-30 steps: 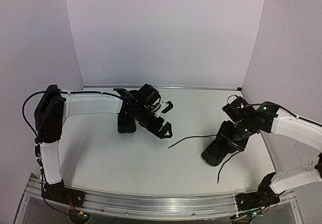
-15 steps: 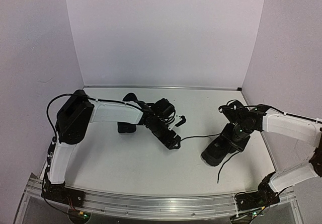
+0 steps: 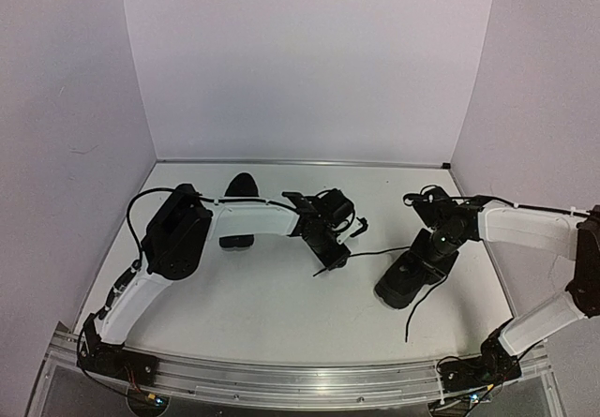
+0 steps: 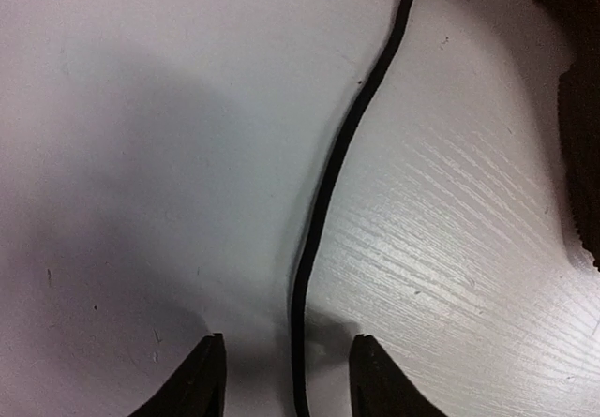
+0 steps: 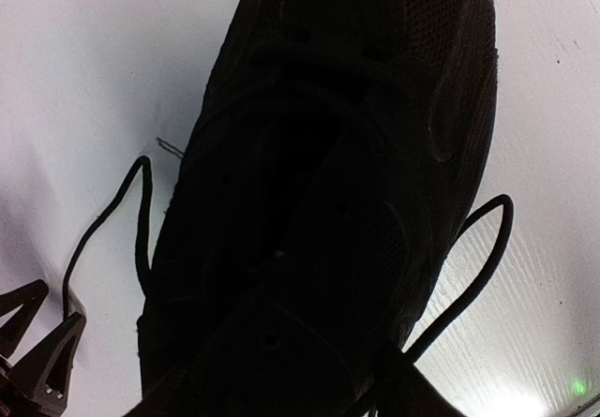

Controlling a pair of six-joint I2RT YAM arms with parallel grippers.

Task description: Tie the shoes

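Observation:
One black shoe point(image 3: 403, 281) lies right of centre, and it fills the right wrist view point(image 5: 337, 155). Its thin lace point(image 3: 375, 251) trails left across the table. My left gripper point(image 3: 332, 251) is down over that lace point(image 4: 328, 173), jaws apart with the lace running between the fingertips point(image 4: 208, 370) and touching neither. My right gripper point(image 3: 434, 246) hovers low over the shoe's lacing. Its fingers point(image 5: 412, 389) blend into the black upper, beside a second lace end point(image 5: 478, 267). The other shoe point(image 3: 242, 185) sits back left, partly hidden by my left arm.
White walls close in the table point(image 3: 262, 314) at the back and on both sides. The second lace end also hangs off the right shoe toward the near edge point(image 3: 417, 309). My left arm stretches across the middle of the table.
My left arm swung right, away from the back-left shoe, and came down over the lace, its jaws narrowing. My right gripper sank lower over the right shoe.

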